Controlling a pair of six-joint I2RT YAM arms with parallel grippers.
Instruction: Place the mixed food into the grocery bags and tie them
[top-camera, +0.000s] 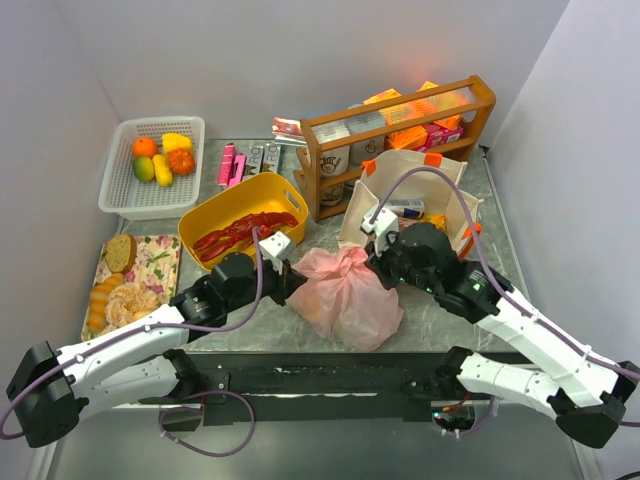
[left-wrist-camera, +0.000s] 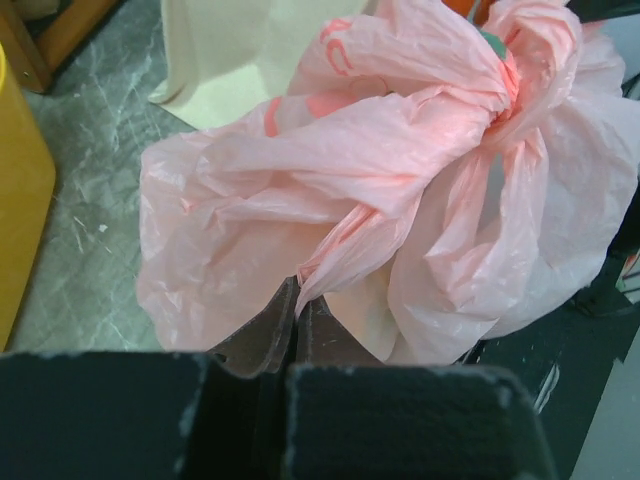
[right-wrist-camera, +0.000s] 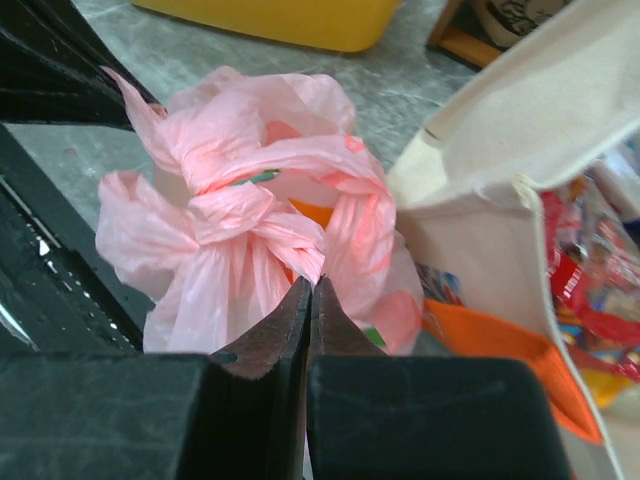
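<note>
The thin pink plastic bag (top-camera: 345, 295) lies bulging at the table's front centre, its top twisted into a knot (right-wrist-camera: 235, 215). Orange and green things show faintly through it. My left gripper (top-camera: 293, 283) is at the bag's left side, shut on a strip of pink plastic (left-wrist-camera: 330, 255). My right gripper (top-camera: 380, 262) is at the bag's upper right, shut on another pink strip (right-wrist-camera: 300, 245). The cream canvas tote (top-camera: 420, 185) with orange handles stands open just behind, with red snack packets (right-wrist-camera: 580, 290) inside. An orange, yellow fruit and a green fruit lie in the white mesh basket (top-camera: 120, 195).
A yellow tub (top-camera: 215, 210) holding a red lobster stands left of the pink bag. A wooden rack (top-camera: 400, 120) with orange and pink boxes is at the back. A floral tray (top-camera: 160, 260) with bread lies at the front left. Small packets (top-camera: 245, 160) lie behind the tub.
</note>
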